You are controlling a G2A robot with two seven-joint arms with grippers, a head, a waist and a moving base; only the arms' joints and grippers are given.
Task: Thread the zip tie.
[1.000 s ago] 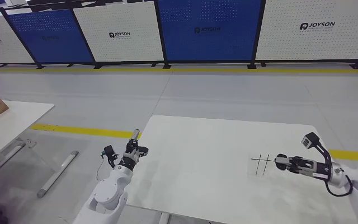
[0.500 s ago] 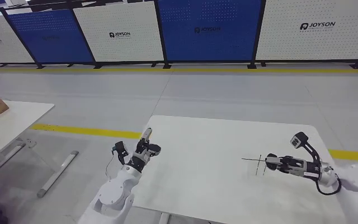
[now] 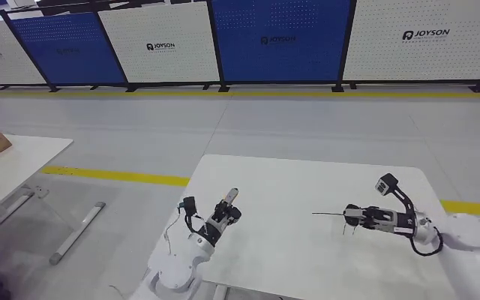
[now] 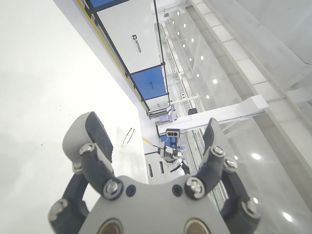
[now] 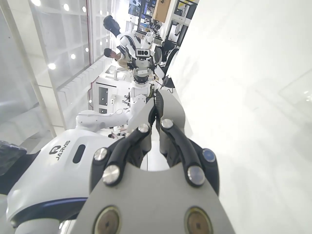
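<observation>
A black zip tie (image 3: 328,214) is gripped by the closed right jaws and held above the counter (image 3: 277,180), its free end pointed toward the left jaws. Two spare zip ties (image 4: 127,137) are seen lying side by side on the counter in the left wrist view. The left jaws are spread wide, angled upward, well apart from the right jaws.
</observation>
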